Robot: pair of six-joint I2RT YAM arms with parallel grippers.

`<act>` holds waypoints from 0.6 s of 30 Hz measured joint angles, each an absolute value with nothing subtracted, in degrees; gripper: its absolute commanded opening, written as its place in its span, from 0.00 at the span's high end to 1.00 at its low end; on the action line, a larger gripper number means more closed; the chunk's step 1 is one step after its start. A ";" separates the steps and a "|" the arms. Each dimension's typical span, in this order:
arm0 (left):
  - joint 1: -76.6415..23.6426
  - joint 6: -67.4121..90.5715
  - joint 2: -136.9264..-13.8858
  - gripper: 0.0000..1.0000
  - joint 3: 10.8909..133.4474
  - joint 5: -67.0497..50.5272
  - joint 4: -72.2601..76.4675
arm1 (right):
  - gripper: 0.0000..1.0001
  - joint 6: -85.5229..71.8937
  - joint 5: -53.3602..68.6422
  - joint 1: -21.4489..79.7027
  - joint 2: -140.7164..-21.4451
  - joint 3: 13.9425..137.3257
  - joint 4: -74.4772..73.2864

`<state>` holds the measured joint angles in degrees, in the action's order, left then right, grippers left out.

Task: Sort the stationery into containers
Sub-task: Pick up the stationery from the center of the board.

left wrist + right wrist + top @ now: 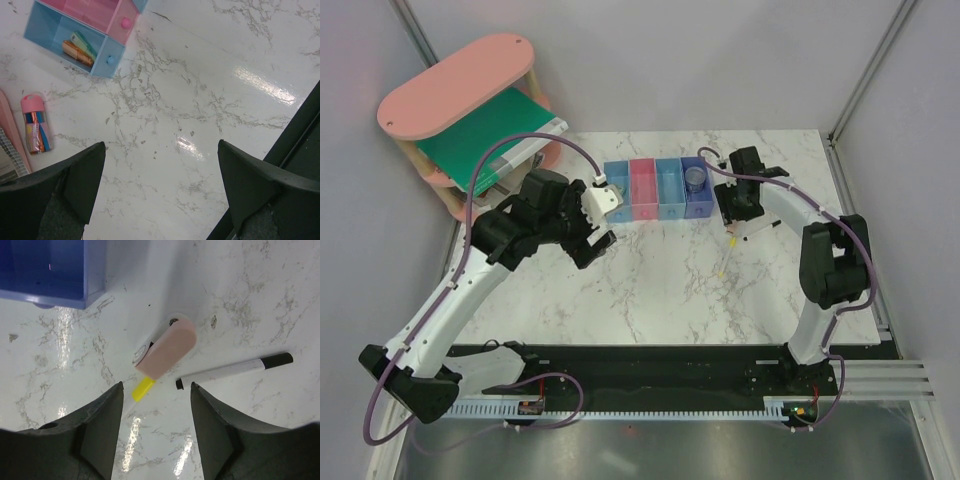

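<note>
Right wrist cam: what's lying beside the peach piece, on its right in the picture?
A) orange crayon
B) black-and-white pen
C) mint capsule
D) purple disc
B: a thin black-and-white pen lies just right of the peach piece, well apart from the dark blue bin.

No lettering, number or sign can be read in any view; the pink-capped tube (36,125), at nine o'clock in the left wrist view, wears a coloured wrapper whose markings are too blurred to make out; the black-and-white pen (235,371), at three o'clock in the right wrist view, shows only plain bands.
</note>
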<state>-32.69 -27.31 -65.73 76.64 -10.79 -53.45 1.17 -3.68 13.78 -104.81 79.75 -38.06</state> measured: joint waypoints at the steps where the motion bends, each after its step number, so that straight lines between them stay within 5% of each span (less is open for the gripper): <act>1: -32.69 -27.31 -65.60 0.00 76.64 -10.74 -53.47 | 0.37 0.80 -3.49 13.67 -105.67 79.90 -37.74; 18: -32.69 -27.97 -63.83 0.00 76.62 -10.59 -53.47 | 0.48 -1.78 -2.24 12.21 -112.49 82.32 -35.92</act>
